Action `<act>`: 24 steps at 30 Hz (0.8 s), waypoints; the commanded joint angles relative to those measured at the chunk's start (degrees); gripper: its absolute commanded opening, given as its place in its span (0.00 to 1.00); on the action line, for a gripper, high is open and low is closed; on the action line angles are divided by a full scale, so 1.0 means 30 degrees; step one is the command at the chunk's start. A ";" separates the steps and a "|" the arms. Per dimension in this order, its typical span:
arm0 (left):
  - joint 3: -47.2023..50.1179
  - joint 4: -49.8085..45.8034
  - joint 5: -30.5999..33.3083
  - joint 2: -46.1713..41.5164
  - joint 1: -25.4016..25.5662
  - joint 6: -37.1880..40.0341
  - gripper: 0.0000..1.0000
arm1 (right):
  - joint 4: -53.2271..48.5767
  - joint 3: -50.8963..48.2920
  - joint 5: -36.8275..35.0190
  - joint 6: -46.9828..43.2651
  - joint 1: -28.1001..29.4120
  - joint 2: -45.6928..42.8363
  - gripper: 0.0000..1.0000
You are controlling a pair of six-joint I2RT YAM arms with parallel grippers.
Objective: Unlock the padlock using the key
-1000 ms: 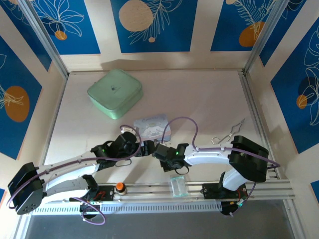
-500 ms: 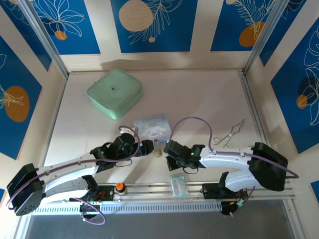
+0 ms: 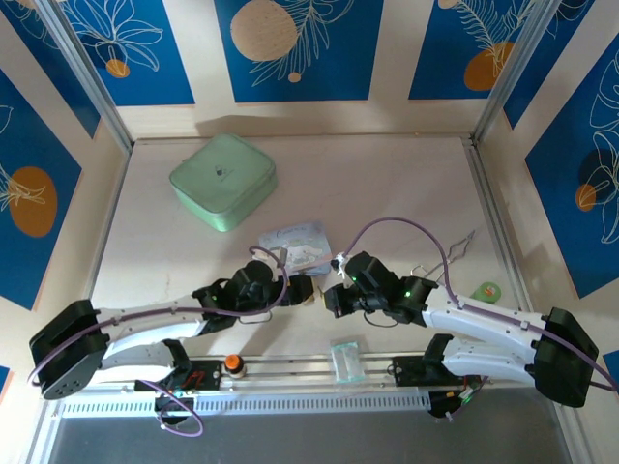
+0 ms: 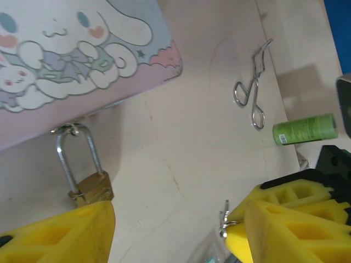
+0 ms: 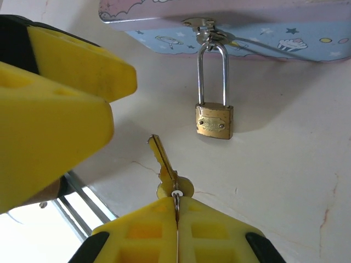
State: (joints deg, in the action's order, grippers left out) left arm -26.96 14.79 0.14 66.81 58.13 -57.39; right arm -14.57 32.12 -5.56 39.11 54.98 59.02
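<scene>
The brass padlock [image 5: 214, 121] hangs by its silver shackle [image 4: 77, 156] from the hasp of the pastel cartoon tin [image 4: 71, 49] and lies on the table. My right gripper [image 5: 176, 200] is shut on the key [image 5: 164, 164], pinching its ring end. The blade points up-left and stops short of the lock, to its lower left. My left gripper [image 4: 175, 230] is open, and one of its yellow fingers [image 4: 55, 235] sits right below the lock body [image 4: 90, 189]. In the top view both grippers, left [image 3: 302, 288] and right [image 3: 332, 293], meet just below the tin [image 3: 293, 246].
A mint-green case [image 3: 223, 181] lies at the back left. A bent wire piece with loops [image 4: 253, 93] and a green tube [image 4: 306, 129] lie to the right of the tin. A clear plastic box [image 3: 346, 360] sits on the front rail.
The left gripper moved right, the right one rose, and both closed in around the padlock, which lay in the open between them half a second ago. The right arm's elbow swung far right, uncovering the green tube.
</scene>
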 commanded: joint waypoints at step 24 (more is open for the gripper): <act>-0.0277 0.3728 -0.1869 0.2431 0.0428 -0.1360 0.00 | 0.1334 -0.0383 0.0975 -0.0212 -0.0325 -0.0485 0.07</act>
State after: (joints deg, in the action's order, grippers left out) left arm -28.03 22.98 -4.10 73.38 58.92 -60.38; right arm -12.60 31.64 -2.96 38.76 54.52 58.54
